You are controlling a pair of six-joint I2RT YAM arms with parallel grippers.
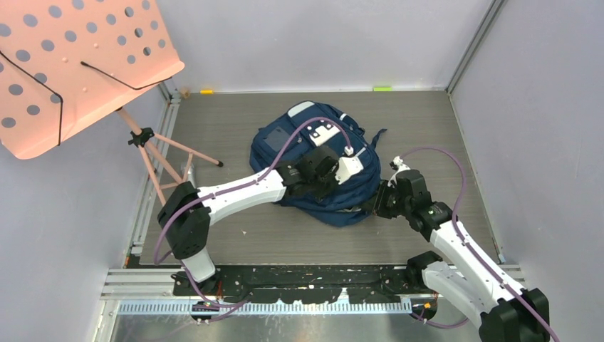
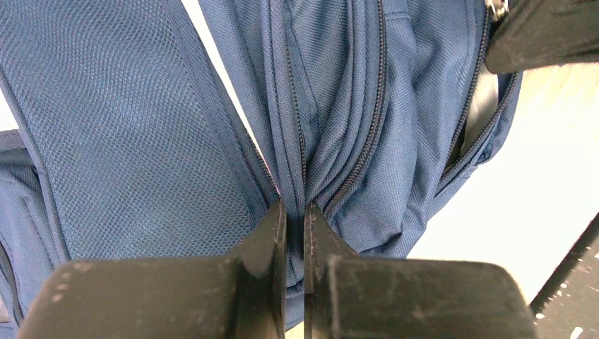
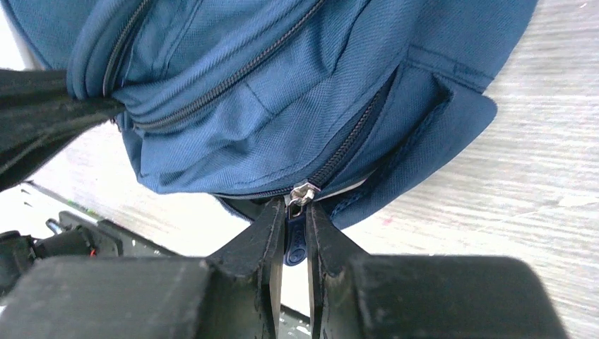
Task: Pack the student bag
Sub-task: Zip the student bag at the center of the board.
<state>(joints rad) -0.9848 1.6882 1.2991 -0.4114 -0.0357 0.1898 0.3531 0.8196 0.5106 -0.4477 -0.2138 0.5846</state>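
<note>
- The student bag [image 1: 274,142] lies flat in the middle of the table [image 1: 235,121], its zippered edge turned toward the arms so both can reach it.
- The left gripper [image 2: 294,212] is pressed together on a fold of fabric [image 2: 332,141] beside a zipper track, likely to anchor the bag.
- The right gripper [image 3: 295,212] pinches the blue zipper pull [image 3: 295,244] below its silver slider [image 3: 302,192], apparently ready to run the zipper against that hold.
</note>
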